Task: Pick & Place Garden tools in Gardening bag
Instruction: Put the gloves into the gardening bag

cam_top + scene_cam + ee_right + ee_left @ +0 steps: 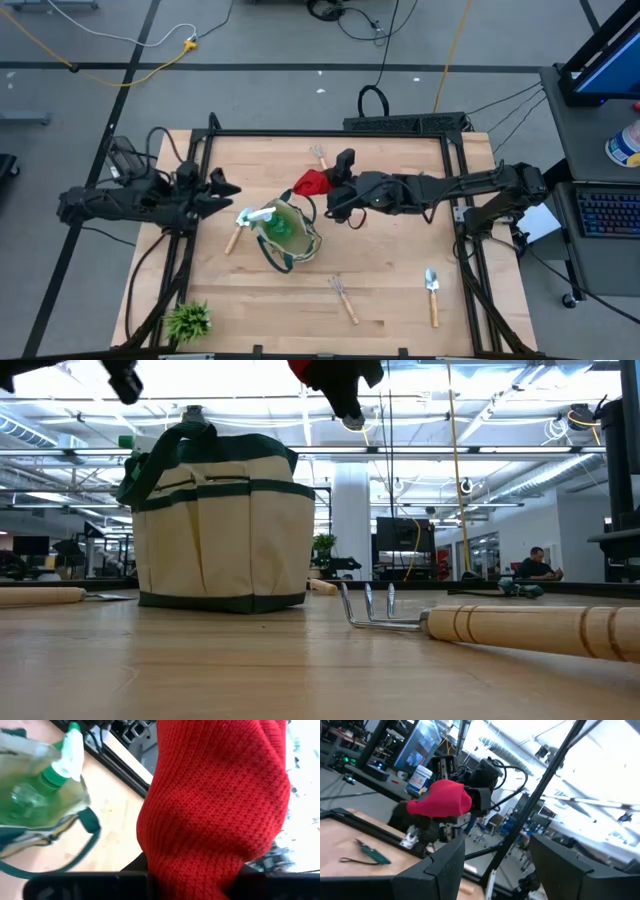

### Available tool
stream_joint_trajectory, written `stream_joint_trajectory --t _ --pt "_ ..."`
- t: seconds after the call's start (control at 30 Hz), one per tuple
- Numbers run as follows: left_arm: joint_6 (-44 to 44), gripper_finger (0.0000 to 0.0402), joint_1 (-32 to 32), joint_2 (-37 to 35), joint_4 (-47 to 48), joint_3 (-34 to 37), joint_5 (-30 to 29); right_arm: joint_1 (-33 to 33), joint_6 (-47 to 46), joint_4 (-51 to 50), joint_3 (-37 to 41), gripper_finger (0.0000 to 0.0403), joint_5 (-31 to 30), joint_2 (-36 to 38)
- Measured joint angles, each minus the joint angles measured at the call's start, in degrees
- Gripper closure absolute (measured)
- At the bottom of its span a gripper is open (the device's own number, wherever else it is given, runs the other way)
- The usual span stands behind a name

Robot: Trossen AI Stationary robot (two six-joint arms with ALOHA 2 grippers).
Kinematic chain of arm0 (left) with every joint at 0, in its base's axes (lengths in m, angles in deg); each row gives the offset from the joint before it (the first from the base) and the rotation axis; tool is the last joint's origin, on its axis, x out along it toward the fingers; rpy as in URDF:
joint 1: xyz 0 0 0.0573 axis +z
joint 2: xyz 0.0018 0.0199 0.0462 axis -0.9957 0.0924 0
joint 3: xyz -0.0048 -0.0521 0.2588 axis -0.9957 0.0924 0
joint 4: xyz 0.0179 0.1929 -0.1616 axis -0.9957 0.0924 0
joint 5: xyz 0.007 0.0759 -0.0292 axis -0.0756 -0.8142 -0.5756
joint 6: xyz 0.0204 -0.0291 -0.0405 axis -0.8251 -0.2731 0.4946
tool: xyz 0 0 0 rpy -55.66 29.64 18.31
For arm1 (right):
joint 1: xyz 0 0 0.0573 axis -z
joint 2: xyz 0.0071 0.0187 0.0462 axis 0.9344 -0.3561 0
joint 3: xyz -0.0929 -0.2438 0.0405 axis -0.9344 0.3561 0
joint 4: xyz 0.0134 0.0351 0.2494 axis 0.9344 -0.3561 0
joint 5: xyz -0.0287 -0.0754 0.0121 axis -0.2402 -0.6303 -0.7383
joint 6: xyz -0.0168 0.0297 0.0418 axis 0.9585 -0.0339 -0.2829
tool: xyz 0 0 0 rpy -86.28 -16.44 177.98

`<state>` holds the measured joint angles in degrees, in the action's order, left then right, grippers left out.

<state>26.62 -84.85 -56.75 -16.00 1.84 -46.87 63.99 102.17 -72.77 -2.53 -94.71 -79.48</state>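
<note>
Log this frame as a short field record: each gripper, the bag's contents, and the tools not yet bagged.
right gripper: shut on the red glove, lifted beside the gardening bag
left gripper: open, empty, raised on the bag's other side
in bag: green spray bottle
loose on table: trowel, rake, a second rake, a wooden-handled tool against the bag
other: plant at the table's corner

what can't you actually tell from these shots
- Right gripper: in the right wrist view the red glove covers its fingers.
- Gardening bag: the low view shows only its side, and from above only the spray bottle shows inside.
</note>
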Motion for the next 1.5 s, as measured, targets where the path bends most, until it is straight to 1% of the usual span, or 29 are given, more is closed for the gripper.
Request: stream_joint_trajectory --t 0.13,0.27,0.4,0.5,0.63,0.87,1.03,1.27,1.5 --pt "3.50 0.0174 0.00 6.47 -8.30 0.00 0.02 -0.28 6.12 1.73 0.00 0.0353 -2.32 0.00" --pt "7.21 0.0174 0.00 11.88 -13.49 0.00 -0.12 -0.50 12.09 1.95 -0.02 0.0352 -3.65 0.00" --pt "9.73 0.0174 -0.01 17.06 -13.99 -2.07 -2.08 -1.07 17.95 2.03 -0.02 0.0352 -7.14 0.00" --pt "10.31 0.0174 0.02 21.18 -13.62 -5.58 -2.24 -1.73 21.48 2.28 -0.02 0.0352 -8.59 0.00" --pt "10.30 0.0174 0.02 26.16 -10.63 -11.69 -2.10 -2.71 26.12 3.44 -0.02 0.0352 -10.69 0.00" --pt "11.99 0.0174 0.04 33.77 2.71 -24.06 -2.01 -5.33 38.21 6.87 -0.02 0.0351 -15.16 0.02" --pt "14.61 0.0174 0.80 38.14 6.91 -30.45 -2.01 -7.59 44.93 9.27 0.00 0.0351 -18.52 0.02" --pt "18.99 0.0174 2.62 41.98 11.72 -34.11 -1.94 -11.30 49.19 9.15 0.00 0.0351 -18.72 0.02" --pt "23.02 0.0174 2.81 44.98 9.95 -34.42 -0.06 -12.28 49.25 8.55 0.00 0.0351 -18.68 0.02"
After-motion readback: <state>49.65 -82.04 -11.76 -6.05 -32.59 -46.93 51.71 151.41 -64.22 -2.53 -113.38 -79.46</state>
